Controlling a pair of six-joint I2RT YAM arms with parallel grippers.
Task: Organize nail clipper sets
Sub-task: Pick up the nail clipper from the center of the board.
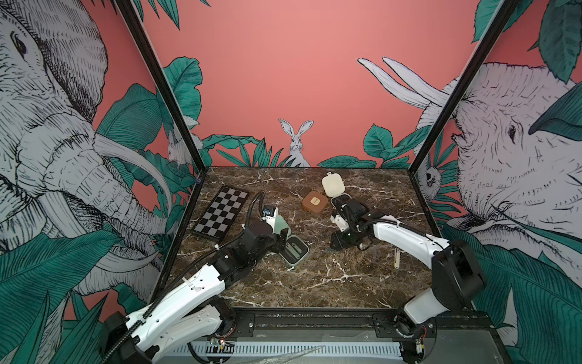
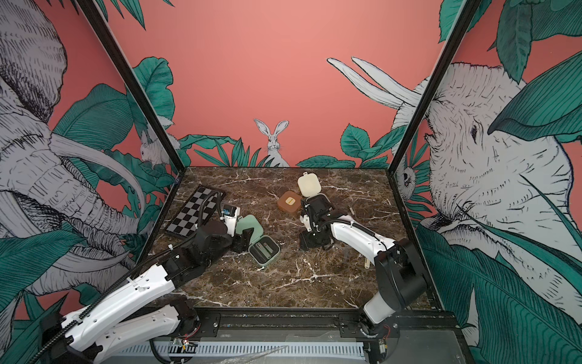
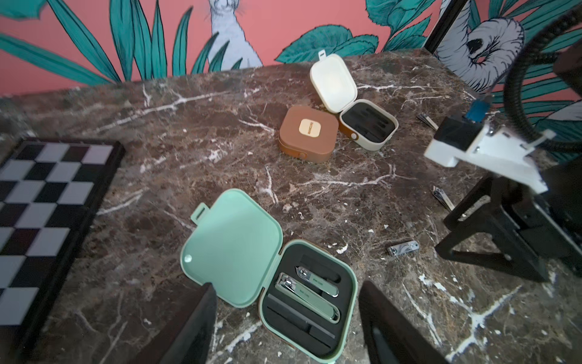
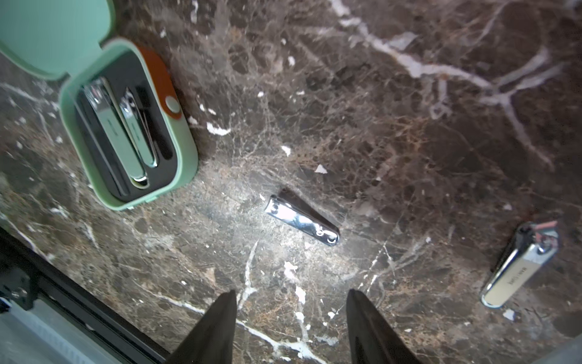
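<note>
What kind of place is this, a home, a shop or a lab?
Probably a robot lab booth: a left arm and right arm mounted at a marble-look tabletop, enclosed by printed jungle mural panels on black frame posts.

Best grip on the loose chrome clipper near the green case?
Probably from above, pinching the clipper across its long edges at mid-length. It lies flat on the marble, tapered, so only the thin sides offer purchase. The right end effector hangs open nearby.

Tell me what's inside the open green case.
The green case holds a black insert with a large clipper and a small clipper side by side. Anything beneath them is covered.
</note>
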